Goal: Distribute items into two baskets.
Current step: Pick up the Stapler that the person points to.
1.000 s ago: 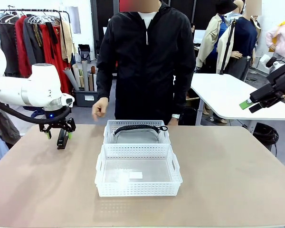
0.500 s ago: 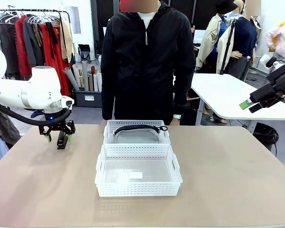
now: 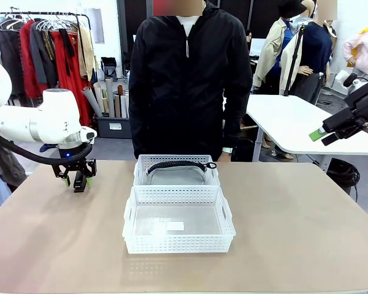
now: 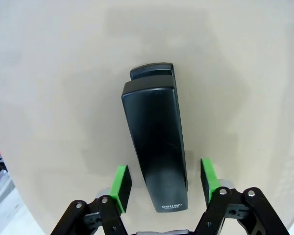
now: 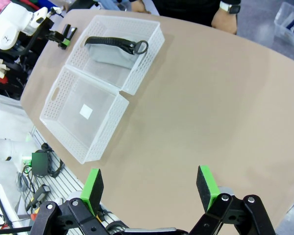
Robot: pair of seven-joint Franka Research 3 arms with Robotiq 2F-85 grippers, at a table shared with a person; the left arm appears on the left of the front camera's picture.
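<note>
The stapler is straddled by the unclenched left gripper, with gaps left on both sides. It should be squeezed squarely before lifting.

The tan table carries a near basket and a far basket, white, touching end to end at its middle. A black stapler is toward its far left; contact with the top is unclear.

The black stapler bears a small pale brand mark at the end nearest the left wrist camera; it seems to read "deuan", though the letters are tiny. A white sticker inside the near basket is too small to read.
</note>
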